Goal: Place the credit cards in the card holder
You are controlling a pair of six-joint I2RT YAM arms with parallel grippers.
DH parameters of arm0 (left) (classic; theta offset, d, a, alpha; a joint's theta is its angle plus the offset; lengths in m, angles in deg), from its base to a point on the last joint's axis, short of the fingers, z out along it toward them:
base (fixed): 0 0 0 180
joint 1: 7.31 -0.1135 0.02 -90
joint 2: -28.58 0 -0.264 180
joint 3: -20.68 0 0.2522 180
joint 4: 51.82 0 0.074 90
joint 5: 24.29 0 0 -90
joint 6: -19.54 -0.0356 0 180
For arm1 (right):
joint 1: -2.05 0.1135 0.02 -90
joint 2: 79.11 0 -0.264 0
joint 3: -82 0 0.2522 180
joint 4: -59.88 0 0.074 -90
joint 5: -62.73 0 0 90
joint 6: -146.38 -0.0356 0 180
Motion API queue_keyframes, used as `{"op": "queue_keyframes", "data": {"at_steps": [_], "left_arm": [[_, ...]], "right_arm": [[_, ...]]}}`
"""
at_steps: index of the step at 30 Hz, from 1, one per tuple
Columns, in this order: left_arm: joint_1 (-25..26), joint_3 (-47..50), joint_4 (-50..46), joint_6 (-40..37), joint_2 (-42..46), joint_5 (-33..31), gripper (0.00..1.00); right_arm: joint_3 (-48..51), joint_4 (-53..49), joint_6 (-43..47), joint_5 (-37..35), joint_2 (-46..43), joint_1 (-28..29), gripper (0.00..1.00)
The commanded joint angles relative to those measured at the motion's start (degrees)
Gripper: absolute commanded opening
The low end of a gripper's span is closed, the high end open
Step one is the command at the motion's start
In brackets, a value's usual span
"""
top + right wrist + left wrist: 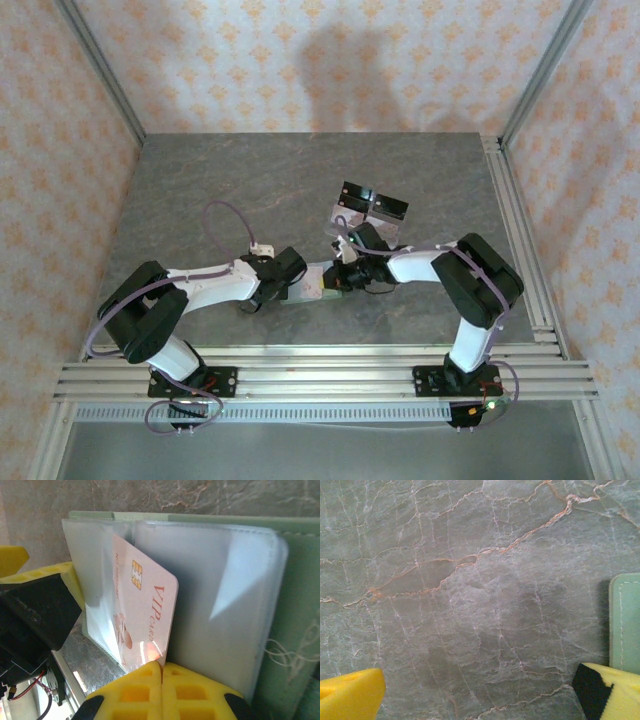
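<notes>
Grey marble table (pixel 250 180), card insertion under way.
Your left gripper (pixel 480 695), jaws wide apart and empty, stands just left of the card holder (pixel 295 605). Your nearer right gripper (pixel 161 680) pinches the credit card (pixel 145 610), its long axis pointing away between the clear sleeves (pixel 220 605).

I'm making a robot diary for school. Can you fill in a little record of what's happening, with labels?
right hand: shut on the corner of the VIP card
VIP card: pinkish, gold chip, partway in among the clear pockets
card holder: green, open on the table
left hand: open, empty, next to the card holder's edge
further back: clear stand with black panels
</notes>
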Motion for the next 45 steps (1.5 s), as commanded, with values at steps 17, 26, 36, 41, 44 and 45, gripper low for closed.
{"op": "queue_keyframes", "data": {"at_steps": [17,26,36,41,44,45], "left_arm": [[-0.1,-1.6,1.8,-1.5,-3.2,0.3,1.00],[-0.1,-1.8,2.0,-1.6,-3.8,0.5,1.00],[0.0,-1.7,2.0,-1.6,-3.8,0.5,1.00],[-0.1,-1.7,1.9,-1.6,-3.7,0.4,1.00],[-0.1,-1.8,1.9,-1.6,-3.6,0.4,1.00],[0.0,-1.7,1.9,-1.6,-3.6,0.4,1.00]], "right_arm": [[-9.0,-14.9,9.7,3.7,4.8,-1.0,0.00],[-10.7,-15.5,9.8,4.0,6.3,-0.8,0.00],[-13.5,-17.8,11.2,3.9,8.0,0.2,0.00],[-13.6,-19.7,12.6,3.5,7.6,0.2,0.00],[-12.8,-20.5,12.8,3.3,6.9,-0.2,0.00],[-12.6,-20.6,12.7,3.4,6.7,-0.3,0.00]]}}
